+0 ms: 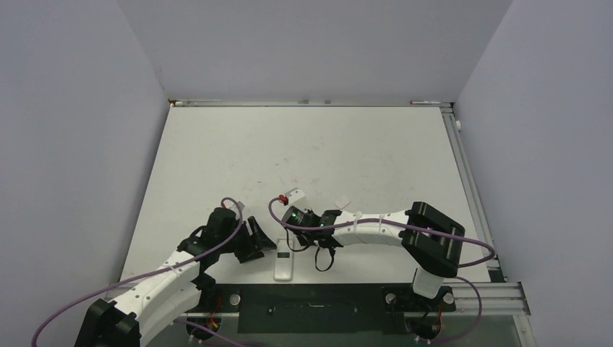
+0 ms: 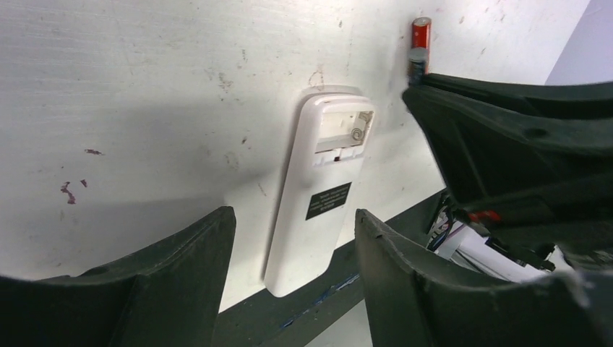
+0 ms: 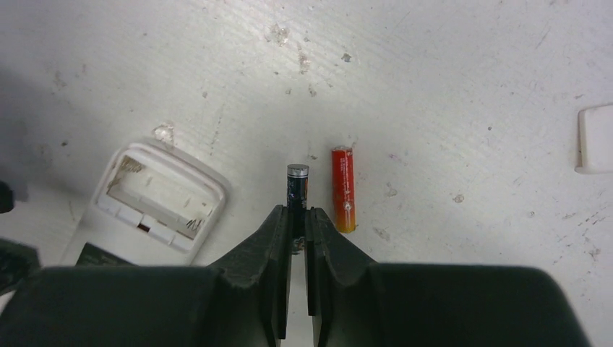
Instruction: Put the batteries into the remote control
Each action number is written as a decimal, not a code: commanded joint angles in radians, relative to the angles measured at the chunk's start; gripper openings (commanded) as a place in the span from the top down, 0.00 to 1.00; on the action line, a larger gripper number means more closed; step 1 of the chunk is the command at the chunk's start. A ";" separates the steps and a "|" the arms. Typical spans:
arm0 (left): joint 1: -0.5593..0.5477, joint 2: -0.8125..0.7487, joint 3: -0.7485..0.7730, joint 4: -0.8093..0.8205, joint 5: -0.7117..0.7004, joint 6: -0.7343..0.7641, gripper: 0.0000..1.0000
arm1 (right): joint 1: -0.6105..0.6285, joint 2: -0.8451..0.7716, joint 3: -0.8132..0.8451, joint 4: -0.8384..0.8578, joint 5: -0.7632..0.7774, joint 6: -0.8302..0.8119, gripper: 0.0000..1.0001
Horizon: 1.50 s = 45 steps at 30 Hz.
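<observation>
The remote control lies face down near the table's front edge, plain white back up. Its battery compartment is open and empty. My right gripper is shut on the tail of the dark battery, which points away from the fingers. The reddish battery lies on the table parallel to it, just to its right. In the left wrist view both batteries show beyond the remote, the reddish one farthest. My left gripper stands open, its fingers on either side of the remote's lower end without touching it.
A small loose white chip lies on the table to the right of the batteries. A dark strip runs along the table's front edge just below the remote. Grey walls enclose the table on three sides.
</observation>
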 commanded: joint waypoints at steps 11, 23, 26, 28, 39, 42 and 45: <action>-0.017 0.149 -0.035 0.274 0.062 -0.046 0.64 | 0.003 -0.239 -0.089 -0.010 -0.129 -0.170 0.92; -0.082 0.186 -0.043 0.366 0.038 -0.117 0.66 | 0.004 -0.324 -0.114 -0.043 -0.227 -0.296 0.92; -0.111 0.198 -0.049 0.391 0.028 -0.149 0.66 | 0.004 -0.351 -0.118 -0.056 -0.231 -0.324 0.92; -0.131 0.207 -0.058 0.425 0.027 -0.183 0.67 | 0.002 -0.361 -0.118 -0.068 -0.236 -0.345 0.91; -0.242 0.146 -0.067 0.409 -0.073 -0.283 0.68 | -0.013 -0.367 -0.103 -0.122 -0.324 -0.397 0.92; -0.247 0.119 -0.063 0.384 -0.086 -0.289 0.69 | -0.013 -0.359 -0.096 -0.131 -0.345 -0.417 0.92; -0.247 0.093 -0.058 0.350 -0.105 -0.284 0.69 | -0.018 -0.348 -0.085 -0.133 -0.362 -0.437 0.92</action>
